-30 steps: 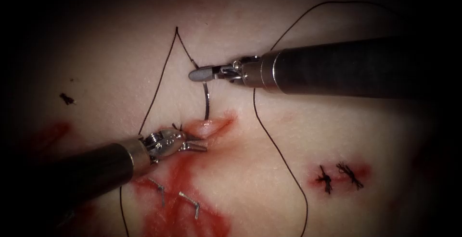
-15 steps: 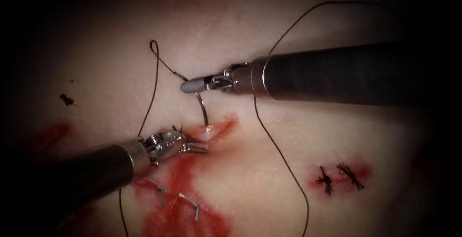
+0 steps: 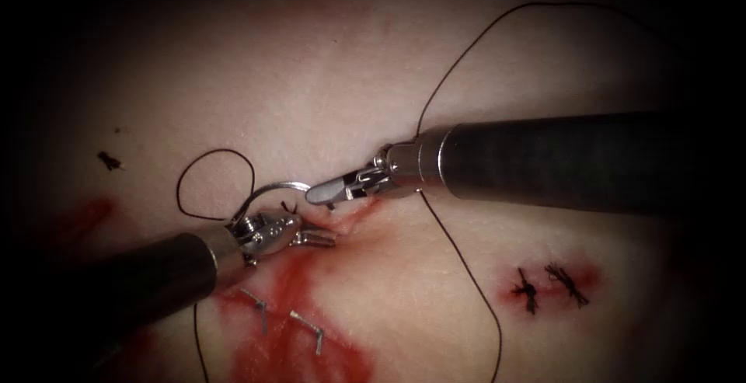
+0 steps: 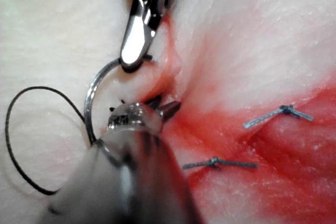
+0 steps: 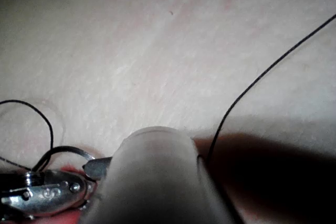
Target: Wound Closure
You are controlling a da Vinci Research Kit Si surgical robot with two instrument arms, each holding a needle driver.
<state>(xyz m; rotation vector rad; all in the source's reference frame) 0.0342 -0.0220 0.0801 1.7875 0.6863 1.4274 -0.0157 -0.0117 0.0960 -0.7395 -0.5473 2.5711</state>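
My right tool point(image 3: 322, 192) lies low over the cut point(image 3: 348, 210), jaws shut on the curved needle point(image 3: 272, 187) near the end away from the thread. That end sits at the cut's upper lip; I cannot tell whether it is in the tissue. The needle point(image 4: 89, 93) arcs left to the left tool's wrist, where the thread point(image 3: 180, 189) curls in a small loop. My left tool point(image 3: 317, 237) rests its slightly parted jaws on the cut's left edge, holding nothing I can make out. The left wrist view shows the right tool's jaws point(image 4: 137, 40) above the left tool's tips point(image 4: 163, 106).
Red fluid point(image 3: 295, 297) spreads below the cut, with two grey-blue suture knots in it. Two tied knots point(image 3: 528, 290) sit in a red patch at right. A long strand of thread point(image 3: 466, 274) runs under the right shaft. A cut thread end point(image 3: 109, 160) lies at left.
The right tool came down to the cut. The needle swung from hanging upright to lying in an arc toward the left. The thread's tall peak collapsed into a loop. The left tool stayed put.
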